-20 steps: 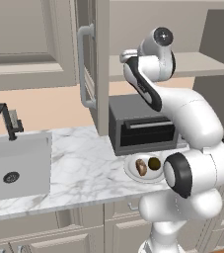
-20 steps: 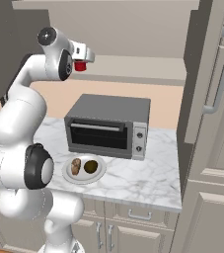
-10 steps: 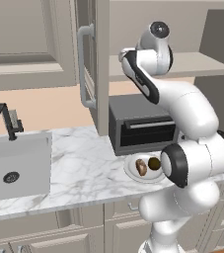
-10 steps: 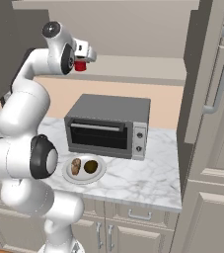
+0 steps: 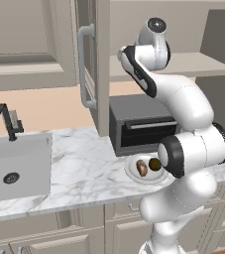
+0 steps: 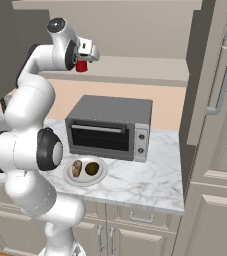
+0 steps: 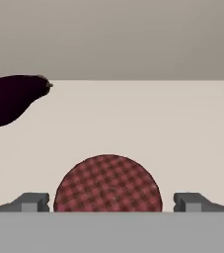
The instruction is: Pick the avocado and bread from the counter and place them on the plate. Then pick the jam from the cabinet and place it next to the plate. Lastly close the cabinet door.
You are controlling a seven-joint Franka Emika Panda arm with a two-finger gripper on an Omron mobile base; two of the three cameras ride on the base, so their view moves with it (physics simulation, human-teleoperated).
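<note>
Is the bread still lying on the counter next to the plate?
No, the bread lies on the plate beside the avocado, in front of the toaster oven.

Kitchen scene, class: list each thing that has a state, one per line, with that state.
cabinet door: open
gripper: open, fingertips either side of the jam
jam: on the cabinet shelf, not gripped
plate: holding bread and avocado
bread: on the plate
avocado: on the plate
toaster oven: door shut
</note>
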